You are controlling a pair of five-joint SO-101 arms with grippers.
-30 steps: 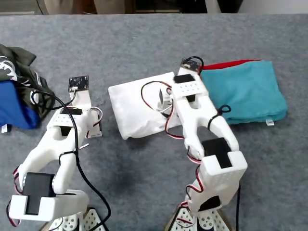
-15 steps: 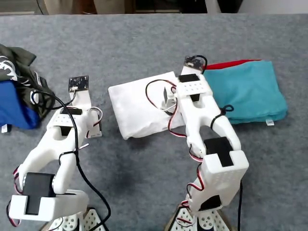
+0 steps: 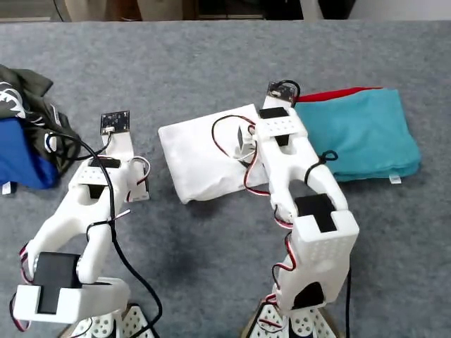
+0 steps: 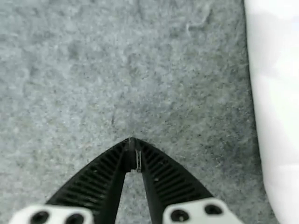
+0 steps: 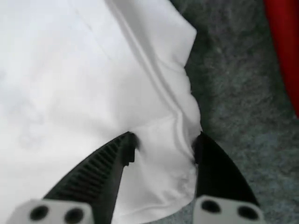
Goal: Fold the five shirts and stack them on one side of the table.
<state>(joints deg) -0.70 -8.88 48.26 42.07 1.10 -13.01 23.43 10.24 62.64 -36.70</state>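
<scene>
A folded white shirt (image 3: 197,158) lies mid-table. My right gripper (image 5: 164,142) stands open over the shirt's right edge, one finger (image 5: 117,158) on the cloth and the other at the hem, with a raised fold of white shirt (image 5: 93,70) between them. In the high view the right gripper (image 3: 244,143) is at that same edge. A folded teal shirt (image 3: 359,134) rests on a red shirt (image 3: 331,94) to the right. My left gripper (image 4: 132,145) is shut and empty above bare carpet, with the white shirt (image 4: 275,93) beside it.
At the table's left edge a crumpled dark shirt (image 3: 28,98) lies heaped with a blue shirt (image 3: 21,158). The left arm (image 3: 95,190) stands between that heap and the white shirt. Grey carpet (image 3: 211,63) covers the table, with open room at the back and front centre.
The right arm has shifted slightly over the white shirt's right edge. The shirts and the left arm have not moved.
</scene>
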